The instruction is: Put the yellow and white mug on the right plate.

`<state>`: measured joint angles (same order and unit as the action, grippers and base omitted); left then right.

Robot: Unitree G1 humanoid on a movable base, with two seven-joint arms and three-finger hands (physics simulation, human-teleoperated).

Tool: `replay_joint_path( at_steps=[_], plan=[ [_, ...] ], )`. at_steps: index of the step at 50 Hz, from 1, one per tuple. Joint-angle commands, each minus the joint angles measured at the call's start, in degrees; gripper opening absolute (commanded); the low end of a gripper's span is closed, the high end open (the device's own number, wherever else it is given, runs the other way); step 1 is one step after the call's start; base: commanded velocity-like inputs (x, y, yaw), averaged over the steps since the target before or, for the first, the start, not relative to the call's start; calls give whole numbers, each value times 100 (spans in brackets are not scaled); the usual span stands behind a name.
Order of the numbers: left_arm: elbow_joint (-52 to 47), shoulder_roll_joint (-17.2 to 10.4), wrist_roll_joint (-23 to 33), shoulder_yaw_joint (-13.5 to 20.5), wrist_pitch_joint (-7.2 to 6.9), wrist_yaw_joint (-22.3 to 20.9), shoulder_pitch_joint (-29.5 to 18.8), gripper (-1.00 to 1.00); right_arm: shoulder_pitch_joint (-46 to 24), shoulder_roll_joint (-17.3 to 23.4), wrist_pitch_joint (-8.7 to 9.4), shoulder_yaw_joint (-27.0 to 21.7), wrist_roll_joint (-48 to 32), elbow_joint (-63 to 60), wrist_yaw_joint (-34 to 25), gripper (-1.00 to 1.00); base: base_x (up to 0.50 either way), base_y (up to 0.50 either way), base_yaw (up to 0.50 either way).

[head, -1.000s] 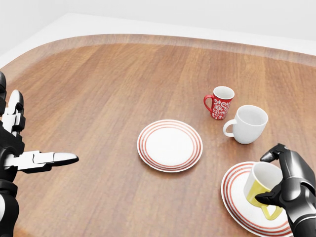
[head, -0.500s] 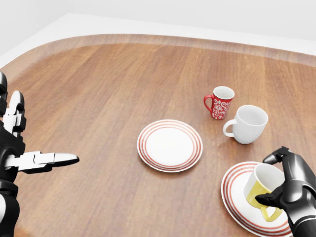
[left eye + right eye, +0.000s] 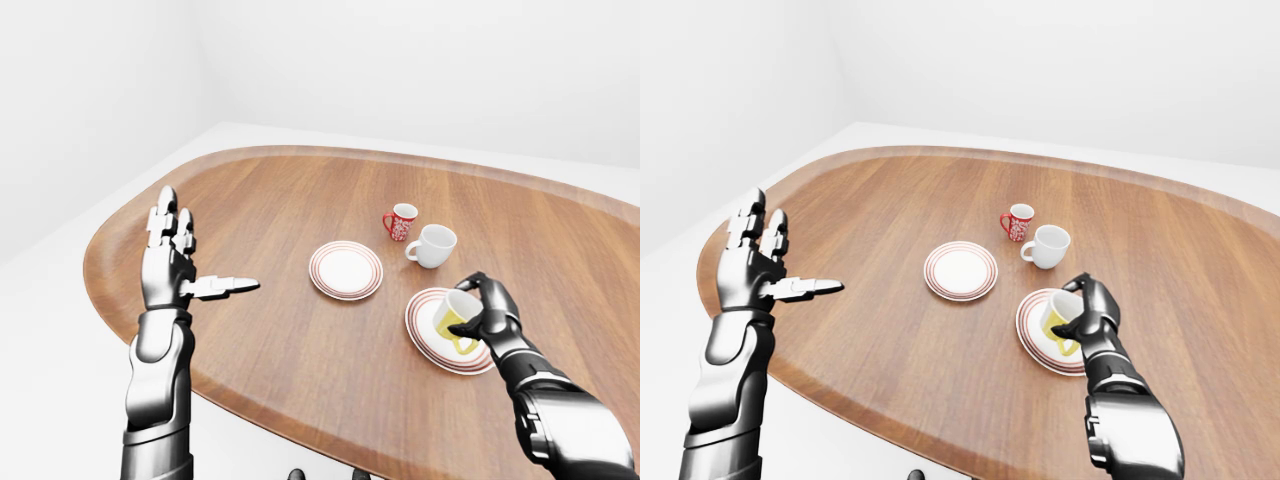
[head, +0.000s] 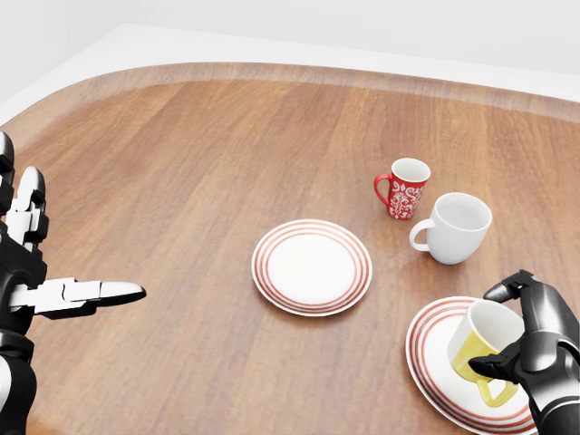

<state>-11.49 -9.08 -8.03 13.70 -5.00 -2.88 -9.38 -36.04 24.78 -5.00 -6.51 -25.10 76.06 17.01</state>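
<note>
The yellow and white mug [image 4: 480, 349] sits tilted on the right plate [image 4: 433, 367] at the bottom right of the head view, handle toward the bottom. My right hand [image 4: 521, 349] is shut on the mug, with fingers over its rim and side. The hand and mug also show in the left-eye view [image 3: 470, 313]. My left hand [image 4: 54, 272] is open and empty at the left edge of the head view, above the table, far from the mug.
A second red-ringed plate [image 4: 312, 266] lies mid-table. A red patterned mug [image 4: 402, 188] and a white mug [image 4: 453, 228] stand above the right plate. The oval wooden table [image 4: 199, 163] has its near edge well below the right plate.
My right hand has shifted slightly, with the mug still on the right plate. The left hand has barely moved.
</note>
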Motion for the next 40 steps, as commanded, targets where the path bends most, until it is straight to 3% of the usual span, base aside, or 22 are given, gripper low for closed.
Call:
replay_joint_path(
  at_steps=[1,40],
  plan=[
    [-24,1,1,4,0,-3,7,100,-16,12,0,-5,-191,4,107,-100,0,0,0],
    [6,9,13,-4,0,-5,12,100,-189,34,0,-64,-109,14,235,-100,0,0,0]
  ],
)
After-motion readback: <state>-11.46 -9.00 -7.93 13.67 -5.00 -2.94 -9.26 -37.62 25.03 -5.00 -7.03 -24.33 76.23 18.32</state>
